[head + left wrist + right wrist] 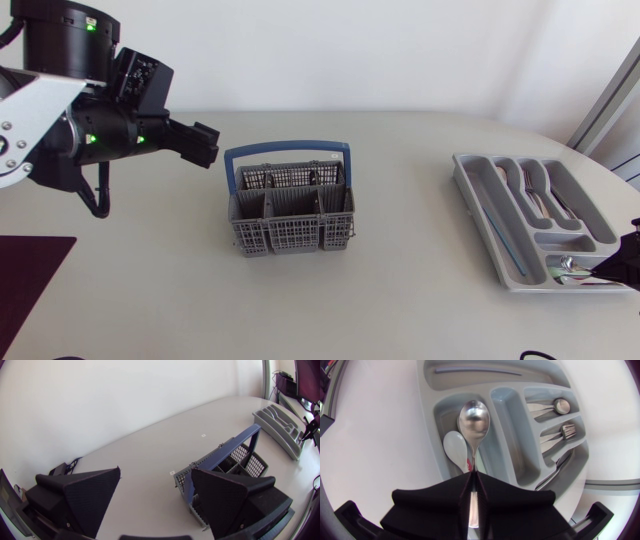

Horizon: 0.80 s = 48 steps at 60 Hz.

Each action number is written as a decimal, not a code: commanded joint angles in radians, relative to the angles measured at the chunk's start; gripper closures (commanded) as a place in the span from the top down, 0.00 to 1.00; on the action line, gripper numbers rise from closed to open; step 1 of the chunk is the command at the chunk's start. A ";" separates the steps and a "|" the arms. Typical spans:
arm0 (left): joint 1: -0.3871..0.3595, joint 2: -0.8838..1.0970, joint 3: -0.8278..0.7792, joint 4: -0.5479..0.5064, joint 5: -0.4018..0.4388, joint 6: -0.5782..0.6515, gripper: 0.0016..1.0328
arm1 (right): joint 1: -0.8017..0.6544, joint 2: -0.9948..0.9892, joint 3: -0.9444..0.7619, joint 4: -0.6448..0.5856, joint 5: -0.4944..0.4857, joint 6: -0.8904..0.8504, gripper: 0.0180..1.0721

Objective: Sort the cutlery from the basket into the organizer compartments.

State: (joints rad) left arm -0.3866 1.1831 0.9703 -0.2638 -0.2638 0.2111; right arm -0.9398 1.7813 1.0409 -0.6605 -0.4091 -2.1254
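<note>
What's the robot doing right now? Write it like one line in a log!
left end effector: open, near basket | right end effector: shut on metal spoon, over organizer compartment with white spoon

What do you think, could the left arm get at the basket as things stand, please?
Probably yes. The left gripper hangs open close to the basket, with only bare table between them. The upright blue handle spans the top, so it would likely need to enter beside it.
</note>
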 commanded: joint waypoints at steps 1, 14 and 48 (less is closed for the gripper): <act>0.009 -0.023 -0.038 0.003 -0.006 0.014 0.95 | -0.004 0.033 -0.030 0.038 0.021 -0.036 0.23; 0.058 -0.054 -0.081 0.003 -0.006 0.040 0.95 | 0.006 -0.010 -0.051 0.084 0.003 0.010 0.75; 0.157 -0.125 -0.231 0.052 0.014 0.137 0.90 | 0.383 -0.511 -0.183 -0.076 -0.158 0.545 0.87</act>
State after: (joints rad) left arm -0.2405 1.0683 0.7837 -0.2314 -0.2615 0.3164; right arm -0.6464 1.3277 0.9089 -0.7368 -0.5549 -1.7500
